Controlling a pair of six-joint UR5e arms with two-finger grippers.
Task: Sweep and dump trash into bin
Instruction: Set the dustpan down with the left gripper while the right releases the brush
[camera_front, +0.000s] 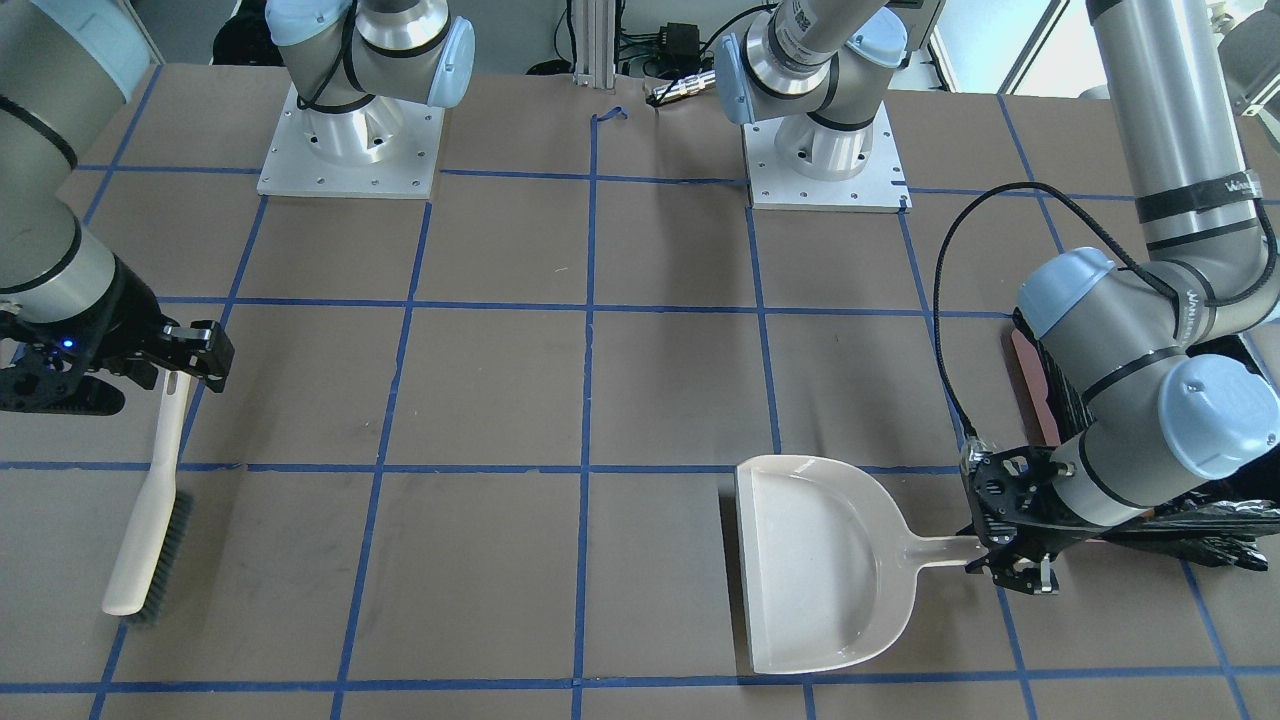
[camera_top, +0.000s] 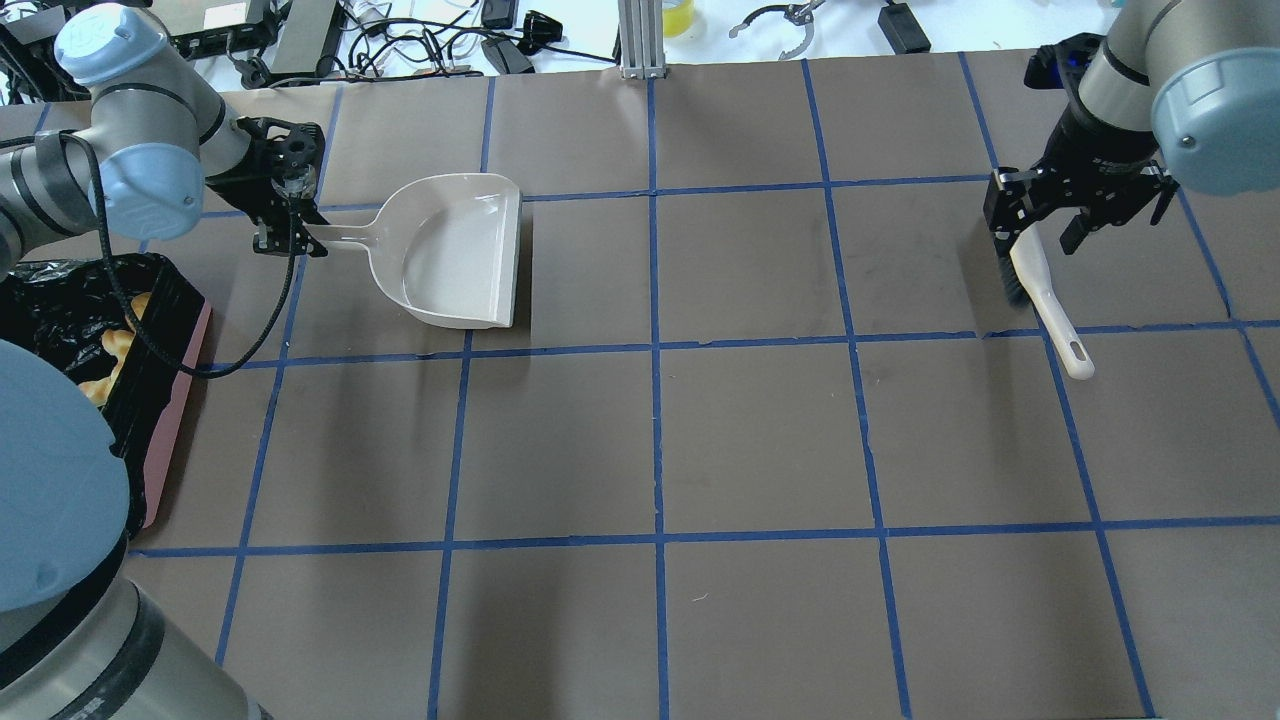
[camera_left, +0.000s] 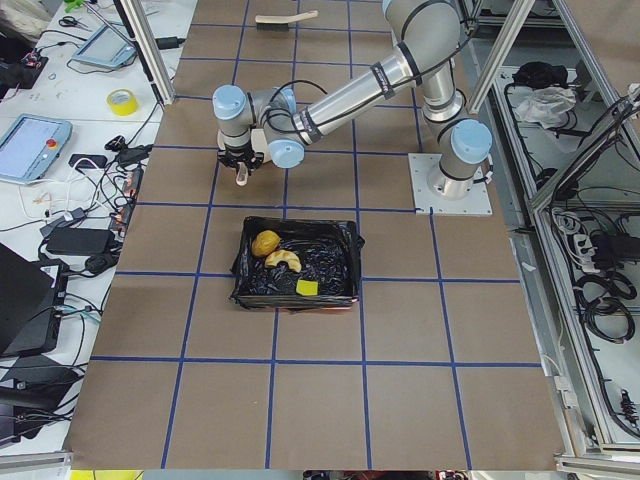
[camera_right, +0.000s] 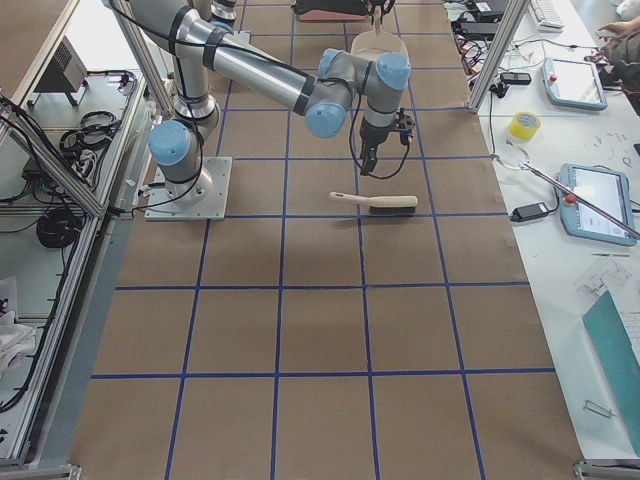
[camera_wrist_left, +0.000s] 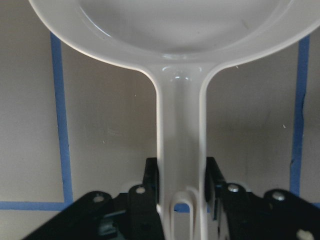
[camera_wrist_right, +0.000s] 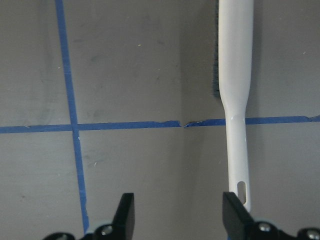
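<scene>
Pink-sided bin (camera_top: 180, 410) w/ crinkly black bag (camera_top: 60, 290) lining sits at far left of the table (camera_top: 760, 430), beside the left arm. Yellow-brown trash pieces (camera_left: 266, 243) lie inside it on the plastic. Just right of the bin and farther from the robot, the left gripper (camera_wrist_left: 181, 172) is clamped on the end of the dustpan handle, w/ a finger pressed to each side. Pale dustpan (camera_top: 455, 250) is held above the brown surface, mouth facing right. Well apart, at far right, the right gripper (camera_wrist_right: 179, 217) hangs over the table w/ fingers spread. One finger is well above the tip of the brush handle. White brush (camera_top: 1050, 300) lies flat across a blue tape line, dark bristles at its far end.
</scene>
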